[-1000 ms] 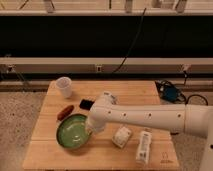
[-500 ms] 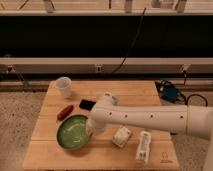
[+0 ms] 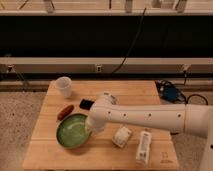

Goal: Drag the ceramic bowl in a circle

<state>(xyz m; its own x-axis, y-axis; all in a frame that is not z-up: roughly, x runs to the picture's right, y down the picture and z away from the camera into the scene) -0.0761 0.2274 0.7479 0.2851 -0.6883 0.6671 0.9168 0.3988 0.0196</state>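
The green ceramic bowl point(image 3: 73, 132) was seen on the front left part of the wooden bench point(image 3: 150, 95), near the front edge. The claw point(image 3: 93, 127) was hidden under the end of the white arm point(image 3: 150, 117), right at the bowl's right rim. No trace of a circle was left on the bench, so how much of the dragging was done could not be told. A white cup point(image 3: 64, 86), a reddish thing point(image 3: 65, 112), a black thing point(image 3: 86, 104) and two white packs point(image 3: 122, 136) point(image 3: 144, 146) were seen nearby. The bowl could bump into them.
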